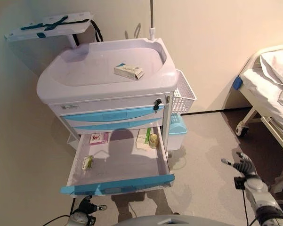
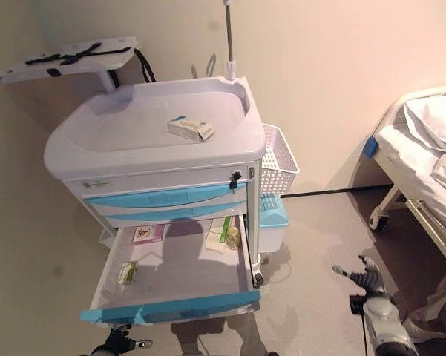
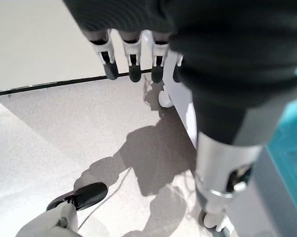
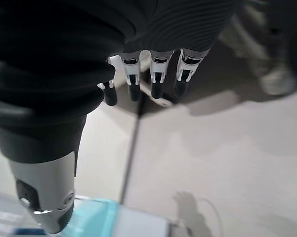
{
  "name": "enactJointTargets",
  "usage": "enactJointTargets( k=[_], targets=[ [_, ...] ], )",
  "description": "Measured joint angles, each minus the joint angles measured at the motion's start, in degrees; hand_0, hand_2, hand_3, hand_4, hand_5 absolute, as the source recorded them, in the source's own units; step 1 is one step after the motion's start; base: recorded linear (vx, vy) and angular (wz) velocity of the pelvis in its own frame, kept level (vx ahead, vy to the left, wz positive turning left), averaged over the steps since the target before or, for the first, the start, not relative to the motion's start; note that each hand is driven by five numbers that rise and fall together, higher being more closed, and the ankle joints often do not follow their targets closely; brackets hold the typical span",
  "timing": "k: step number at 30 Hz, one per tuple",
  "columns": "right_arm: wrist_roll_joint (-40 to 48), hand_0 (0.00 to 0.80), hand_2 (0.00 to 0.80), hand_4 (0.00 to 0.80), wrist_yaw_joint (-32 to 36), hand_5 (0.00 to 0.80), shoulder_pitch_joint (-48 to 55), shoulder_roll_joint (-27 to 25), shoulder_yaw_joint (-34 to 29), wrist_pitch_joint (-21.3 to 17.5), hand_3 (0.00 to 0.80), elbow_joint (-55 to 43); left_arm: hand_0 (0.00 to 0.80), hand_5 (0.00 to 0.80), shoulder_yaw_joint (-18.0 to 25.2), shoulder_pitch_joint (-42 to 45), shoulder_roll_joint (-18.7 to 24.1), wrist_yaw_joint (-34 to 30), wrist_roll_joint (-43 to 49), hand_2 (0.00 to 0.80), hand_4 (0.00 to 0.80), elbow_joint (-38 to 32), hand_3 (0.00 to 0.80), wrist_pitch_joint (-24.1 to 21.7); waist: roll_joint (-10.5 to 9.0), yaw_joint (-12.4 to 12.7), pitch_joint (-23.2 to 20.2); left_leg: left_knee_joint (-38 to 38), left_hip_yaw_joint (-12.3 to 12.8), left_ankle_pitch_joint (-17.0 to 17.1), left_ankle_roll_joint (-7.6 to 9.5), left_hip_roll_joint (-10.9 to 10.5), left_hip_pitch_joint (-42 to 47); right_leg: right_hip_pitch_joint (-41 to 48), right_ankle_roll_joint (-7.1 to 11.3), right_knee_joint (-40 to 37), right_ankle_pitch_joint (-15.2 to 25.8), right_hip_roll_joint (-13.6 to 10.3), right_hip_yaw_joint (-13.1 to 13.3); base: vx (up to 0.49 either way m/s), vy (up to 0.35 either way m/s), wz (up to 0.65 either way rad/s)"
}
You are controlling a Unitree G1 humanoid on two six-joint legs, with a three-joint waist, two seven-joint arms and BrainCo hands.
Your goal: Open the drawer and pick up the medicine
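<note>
A white and blue medical cart (image 1: pixel 75 80) stands against the wall with its lowest drawer (image 1: pixel 117 184) pulled fully out. The drawer holds a small bottle (image 1: pixel 153 140), a white and green box (image 1: pixel 143 139), a pink packet (image 1: pixel 99 138) and a small green box (image 1: pixel 88 162). Another medicine box (image 1: pixel 129 71) lies on the cart's top. My left hand (image 1: pixel 87 207) hangs low in front of the drawer, fingers (image 3: pixel 133 64) straight and empty. My right hand (image 1: pixel 245 165) is off to the right above the floor, fingers (image 4: pixel 158 74) straight and empty.
A white wire basket (image 1: pixel 183 96) hangs on the cart's right side above a blue bin (image 1: pixel 178 128). A hospital bed (image 1: pixel 273 89) stands at the far right. A pole (image 1: pixel 151 19) rises behind the cart, and a side shelf (image 1: pixel 49 26) juts out at the back left.
</note>
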Motion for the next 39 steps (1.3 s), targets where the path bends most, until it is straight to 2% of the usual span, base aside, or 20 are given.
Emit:
enactJointTargets(
  k=[8, 13, 17, 22, 33, 36, 39],
  targets=[
    [0.0, 0.000, 0.000, 0.000, 1.9, 0.000, 0.8, 1.4, 0.0, 0.2, 0.000, 8.7, 0.000, 0.000, -0.1, 0.3, 0.3, -1.2, 0.1, 0.000, 0.000, 0.0, 0.000, -0.3, 0.24, -0.4, 0.0, 0.0, 0.0, 0.0, -0.03, 0.0, 0.0, -0.1, -0.03, 0.0, 0.0, 0.0, 0.2, 0.000, 0.000, 0.00],
    [-0.1, 0.000, 0.000, 0.000, 3.0, 0.000, 1.1, 1.7, 0.1, 0.1, 0.000, 14.1, 0.000, 0.000, -2.9, 0.2, 1.7, -2.6, 2.3, 0.000, 0.000, -0.2, 0.000, -1.1, 0.25, -0.4, 0.0, 0.0, 0.0, 0.0, -0.03, 0.0, 0.0, 0.0, -0.03, 0.0, 0.0, 0.0, 0.3, 0.000, 0.000, 0.00],
    [-0.1, 0.000, 0.000, 0.000, 3.5, 0.000, 1.5, 2.5, 0.2, 0.0, 0.000, 16.2, 0.000, 0.000, -3.1, 0.0, 1.8, -3.6, 2.3, 0.000, 0.000, -0.2, 0.000, -1.1, 0.31, -0.4, 0.0, 0.0, 0.0, 0.0, -0.03, 0.0, 0.0, 0.0, -0.05, 0.0, 0.0, 0.0, 0.2, 0.000, 0.000, 0.00],
    [-0.3, 0.000, 0.000, 0.000, 4.4, 0.000, 1.3, 3.3, 0.6, 0.0, 0.000, 21.4, 0.000, 0.000, -7.9, -0.9, 2.3, -5.3, 4.8, 0.000, 0.000, -0.5, 0.000, -1.5, 0.32, -0.4, 0.0, 0.0, 0.0, 0.0, -0.03, 0.0, 0.0, -0.1, -0.06, 0.0, 0.0, 0.0, 0.3, 0.000, 0.000, 0.00],
    [-0.8, 0.000, 0.000, 0.000, 5.7, 0.000, 1.0, 3.3, 3.1, 0.2, 0.000, 22.0, 0.000, 0.000, -13.1, -2.5, 3.2, -8.8, 6.8, 0.000, 0.000, -2.5, 0.000, -2.3, 0.21, -0.5, 0.3, 0.0, 0.0, -0.1, -0.14, -0.1, -1.0, -1.1, -0.31, 0.0, -0.2, -0.1, 0.4, -0.003, 0.001, 0.00],
    [-0.8, 0.000, 0.000, 0.000, 5.7, 0.000, 0.2, 3.3, 4.0, 0.1, 0.000, 21.9, 0.000, 0.000, -16.6, -4.1, 3.9, -9.2, 6.9, 0.000, 0.000, -3.1, 0.000, -2.3, 0.20, -0.6, 1.5, 0.1, 0.3, 0.0, -0.08, -0.2, -1.8, -2.2, -0.18, 0.0, 0.0, -0.1, 0.9, -0.019, 0.004, -0.04],
    [-0.8, 0.000, 0.000, 0.000, 5.9, 0.000, -0.2, 3.3, 4.9, 0.1, 0.000, 21.9, 0.000, 0.000, -17.1, -5.1, 4.1, -9.6, 7.8, 0.000, 0.000, -4.5, 0.000, -2.3, 0.03, -0.7, 2.9, 0.2, 0.9, 0.1, 0.19, -0.3, -2.5, -3.2, 0.21, 0.0, 0.5, -0.1, 1.4, -0.056, 0.013, -0.10]
  ],
)
